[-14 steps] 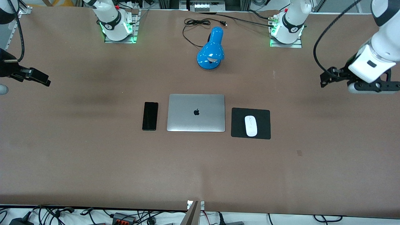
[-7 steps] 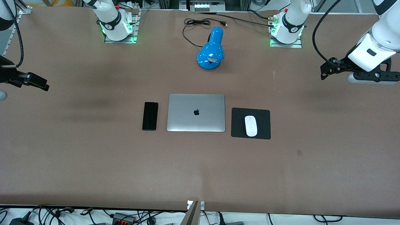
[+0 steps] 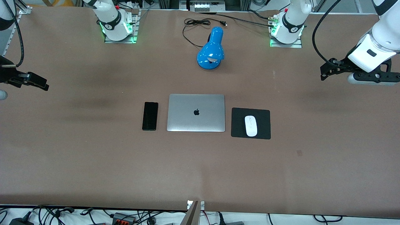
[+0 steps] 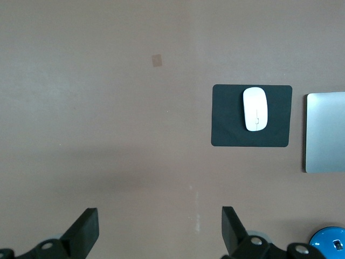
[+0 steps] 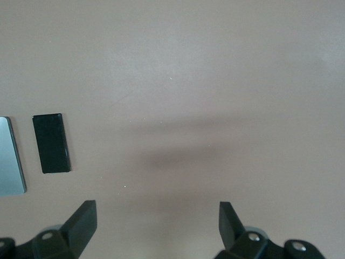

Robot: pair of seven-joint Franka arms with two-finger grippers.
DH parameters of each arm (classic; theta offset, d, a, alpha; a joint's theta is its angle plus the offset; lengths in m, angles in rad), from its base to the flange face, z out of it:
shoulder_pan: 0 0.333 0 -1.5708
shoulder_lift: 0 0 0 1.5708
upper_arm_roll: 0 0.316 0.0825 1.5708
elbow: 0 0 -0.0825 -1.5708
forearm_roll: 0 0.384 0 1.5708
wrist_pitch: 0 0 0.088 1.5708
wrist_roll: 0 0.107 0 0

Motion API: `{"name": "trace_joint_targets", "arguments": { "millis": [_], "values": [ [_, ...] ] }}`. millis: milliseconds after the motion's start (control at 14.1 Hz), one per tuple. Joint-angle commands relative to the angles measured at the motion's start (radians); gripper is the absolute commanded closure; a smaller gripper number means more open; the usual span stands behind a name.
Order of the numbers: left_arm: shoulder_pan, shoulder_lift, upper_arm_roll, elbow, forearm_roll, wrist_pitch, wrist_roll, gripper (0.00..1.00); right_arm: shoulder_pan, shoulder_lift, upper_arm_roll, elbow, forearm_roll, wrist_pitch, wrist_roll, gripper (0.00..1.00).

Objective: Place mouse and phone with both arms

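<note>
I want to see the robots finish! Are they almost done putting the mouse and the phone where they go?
It looks finished. The mouse lies on the black pad, and the phone lies flat beside the laptop. Nothing is in hand: the left gripper and the right gripper are both open and empty, up over bare table at its two ends. Nothing seems left to place.

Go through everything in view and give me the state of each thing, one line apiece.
mouse: lying on the black pad, untouched
phone: flat on the table beside the laptop
laptop: lid closed
blue lamp: unplugged, cord loose
left gripper: open, empty, over bare table
right gripper: open, empty, over bare table
</note>
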Motion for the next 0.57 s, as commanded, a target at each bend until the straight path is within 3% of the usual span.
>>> {"name": "trace_joint_targets", "arguments": {
  "millis": [0, 496],
  "values": [
    [0.014, 0.013, -0.010, 0.026, -0.020, -0.011, 0.023, 0.00, 0.011, 0.007, -0.009, 0.025, 0.007, -0.022, -0.021, 0.00],
    [0.011, 0.013, -0.011, 0.028, -0.020, -0.011, 0.025, 0.00, 0.012, 0.006, -0.006, 0.026, 0.004, -0.044, -0.021, 0.00]
  ]
}}
